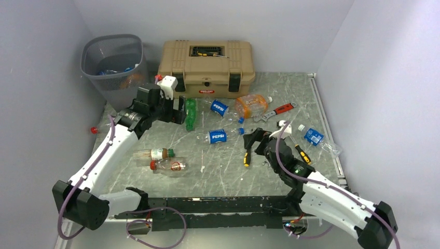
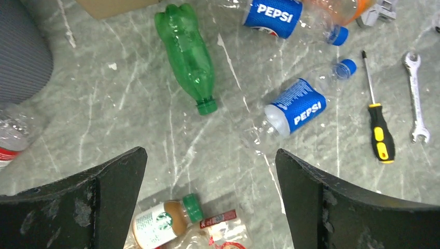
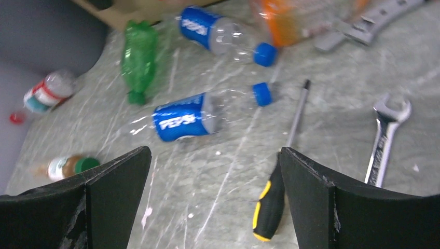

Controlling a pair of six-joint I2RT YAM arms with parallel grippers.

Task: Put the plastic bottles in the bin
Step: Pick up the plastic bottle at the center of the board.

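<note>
The grey marbled worktop (image 1: 218,171) carries a tan plastic toolbox with black latches (image 1: 207,62) at the middle of its far edge. The round grey wire-mesh bin (image 1: 119,85) stands in the far left corner with a few bottles inside. The left gripper (image 2: 210,166) hangs with jaws spread wide and empty just beside a crushed green plastic bottle (image 1: 191,113) in front of the toolbox. The right gripper (image 3: 212,161), also spread and empty, is just right of the worktop's middle. Mid-worktop lie two clear blue-labelled Pepsi bottles (image 1: 218,136) and an orange bottle (image 1: 251,105). Two brown and red-capped bottles (image 1: 163,160) lie near the left edge. A yellow-and-black screwdriver (image 1: 247,155) lies below the right gripper.
</note>
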